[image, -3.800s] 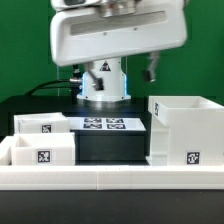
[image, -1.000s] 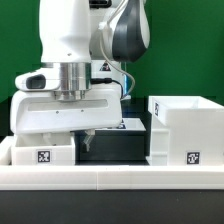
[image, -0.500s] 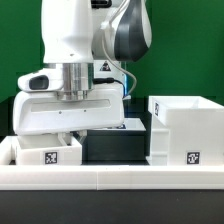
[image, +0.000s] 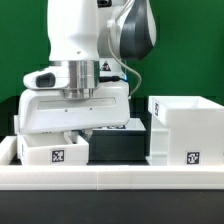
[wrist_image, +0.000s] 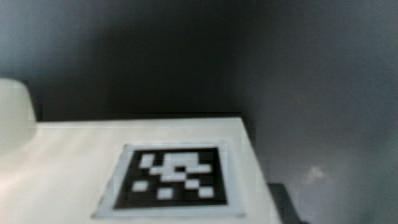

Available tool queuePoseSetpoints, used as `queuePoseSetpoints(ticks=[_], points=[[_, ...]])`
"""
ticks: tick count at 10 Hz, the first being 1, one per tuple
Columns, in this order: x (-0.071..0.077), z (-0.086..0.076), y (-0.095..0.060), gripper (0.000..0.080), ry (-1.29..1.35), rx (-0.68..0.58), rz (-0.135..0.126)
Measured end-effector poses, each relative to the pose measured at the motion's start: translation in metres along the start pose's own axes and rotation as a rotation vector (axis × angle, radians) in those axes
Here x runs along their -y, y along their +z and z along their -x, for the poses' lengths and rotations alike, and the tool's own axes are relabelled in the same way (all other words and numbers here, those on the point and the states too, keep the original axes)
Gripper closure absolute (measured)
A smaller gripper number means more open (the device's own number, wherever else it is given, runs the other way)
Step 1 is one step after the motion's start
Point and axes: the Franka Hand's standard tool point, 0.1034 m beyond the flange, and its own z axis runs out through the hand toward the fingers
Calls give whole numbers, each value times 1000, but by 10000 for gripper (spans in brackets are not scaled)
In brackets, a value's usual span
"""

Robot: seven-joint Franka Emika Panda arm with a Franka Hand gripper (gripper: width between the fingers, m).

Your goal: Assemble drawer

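In the exterior view my gripper (image: 74, 132) is low at the left, its fingertips at the top edge of a small white tray box (image: 55, 151) with a square tag on its front. The jaws are closed on that box's wall, and the box sits level on the table. The large cube-like shell (image: 185, 130) stands at the exterior view's right, apart from the gripper. The wrist view shows a white tagged face of the tray box (wrist_image: 173, 178) close up, with a rounded white part (wrist_image: 15, 110) beside it. The second tray box is hidden behind the arm.
A low white rail (image: 110, 176) edges the black table (image: 118, 148) at the front. The arm's wide white hand (image: 75, 105) fills the left middle of the exterior view and covers the marker board. A green wall stands behind.
The arm came down from high in the middle to the left tray box. Over the last second the tray box has shifted to the exterior view's right with the gripper.
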Motion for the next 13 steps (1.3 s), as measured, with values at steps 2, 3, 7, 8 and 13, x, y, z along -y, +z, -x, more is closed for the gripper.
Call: queuePoseSetpoints(ticks=[2, 3, 7, 8, 13], points=[[5, 0, -17, 758, -114, 4, -1], [7, 0, -23, 758, -188, 12, -6], [6, 5, -24, 758, -242, 35, -28], [6, 6, -23, 758, -303, 35, -30], [8, 17, -18, 758, -838, 56, -42]])
